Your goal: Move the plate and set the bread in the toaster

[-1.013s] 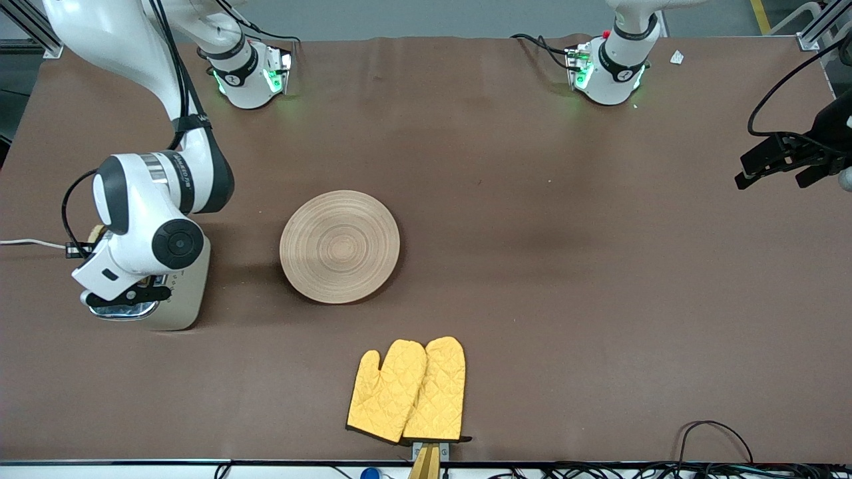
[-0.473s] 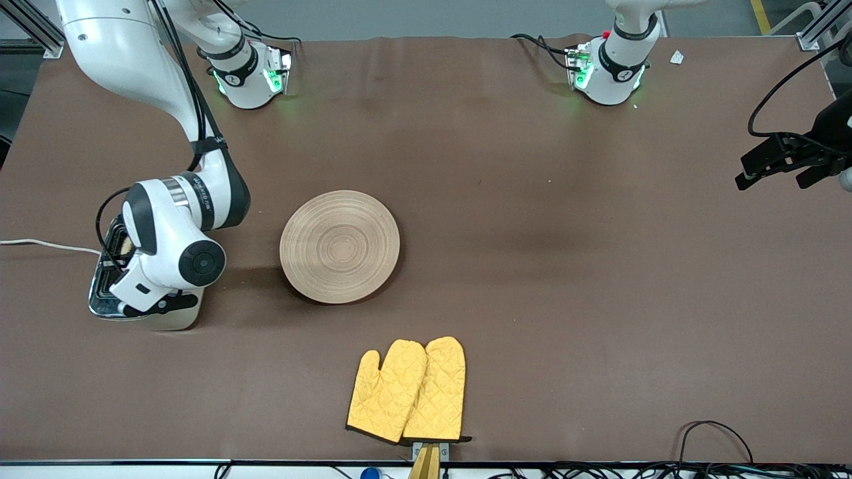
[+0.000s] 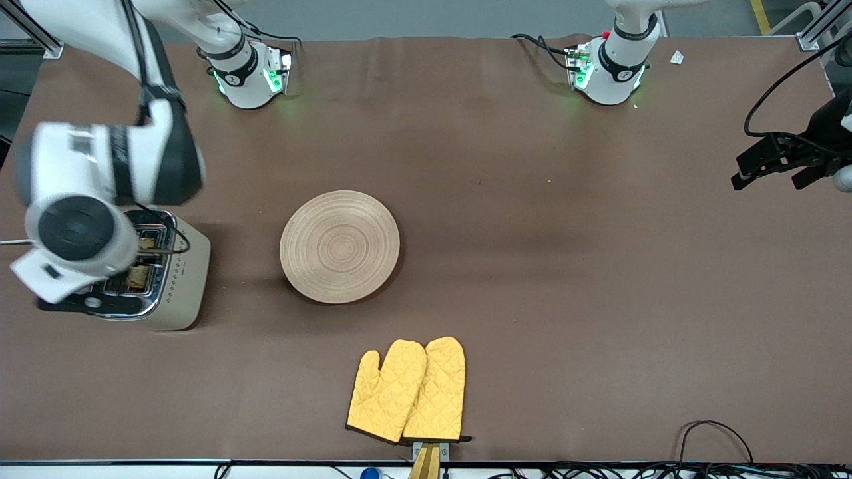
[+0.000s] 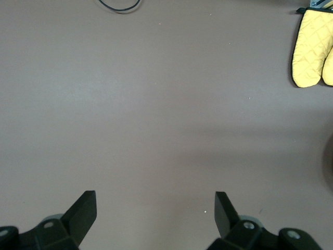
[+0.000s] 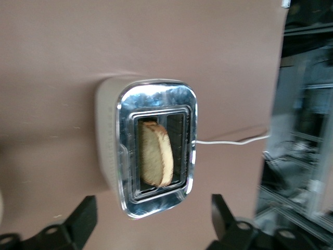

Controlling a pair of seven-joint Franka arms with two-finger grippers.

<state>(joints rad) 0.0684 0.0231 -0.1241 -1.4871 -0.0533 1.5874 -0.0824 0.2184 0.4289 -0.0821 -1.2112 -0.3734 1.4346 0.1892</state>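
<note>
Bread [image 5: 154, 153] stands in the toaster [image 5: 109, 151] slot, directly under the empty, spread right gripper [image 5: 151, 224] (left gripper [image 4: 156, 213], also spread, waits over bare counter [image 4: 156, 104]).

right hand [image 5: 151, 221] risen off the toaster [image 3: 174, 283], open, bread [image 5: 154, 154] now uncovered in its slot

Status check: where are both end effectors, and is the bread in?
Right end effector open, above the toaster. Bread sits in a slot, leaning. Left end effector open, waiting over bare table at its end. Plate mid-table, nothing in the way.
</note>
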